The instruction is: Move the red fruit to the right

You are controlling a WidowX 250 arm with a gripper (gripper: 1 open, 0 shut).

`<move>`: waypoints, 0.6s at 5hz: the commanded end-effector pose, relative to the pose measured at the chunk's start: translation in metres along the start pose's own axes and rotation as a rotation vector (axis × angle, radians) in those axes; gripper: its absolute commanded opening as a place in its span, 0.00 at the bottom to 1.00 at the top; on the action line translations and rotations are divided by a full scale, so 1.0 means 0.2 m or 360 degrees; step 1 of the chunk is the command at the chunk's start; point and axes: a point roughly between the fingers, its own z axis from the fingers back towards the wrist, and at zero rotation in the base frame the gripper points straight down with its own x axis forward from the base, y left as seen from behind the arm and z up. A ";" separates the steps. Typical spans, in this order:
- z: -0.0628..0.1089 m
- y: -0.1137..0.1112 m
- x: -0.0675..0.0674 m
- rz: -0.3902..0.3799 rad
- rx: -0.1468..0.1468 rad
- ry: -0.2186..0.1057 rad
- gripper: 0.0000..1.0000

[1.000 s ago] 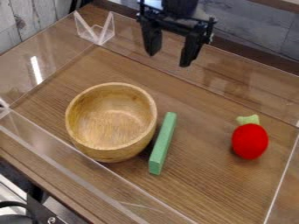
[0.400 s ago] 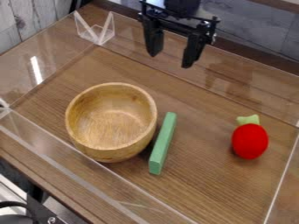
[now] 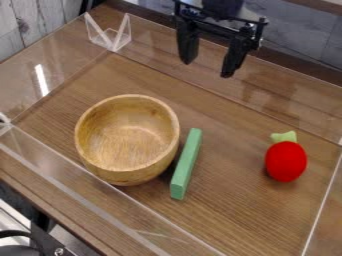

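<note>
We are counting 1 wooden bowl (image 3: 127,139), and we are seeing 1 red fruit (image 3: 285,161) with 1 green top (image 3: 283,137). We are also finding 1 green rectangular block (image 3: 186,164). Along the upper part of the view, we are making out 1 gripper (image 3: 214,58). Underneath them all, we are noting 1 wooden table (image 3: 80,88).
</note>
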 end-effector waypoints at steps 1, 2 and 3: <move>0.09 0.05 0.03 0.0081 0.0010 -0.0112 1.00; 0.04 0.05 0.02 0.0130 0.0026 -0.0084 1.00; 0.01 0.03 0.00 0.0159 0.0025 -0.0076 1.00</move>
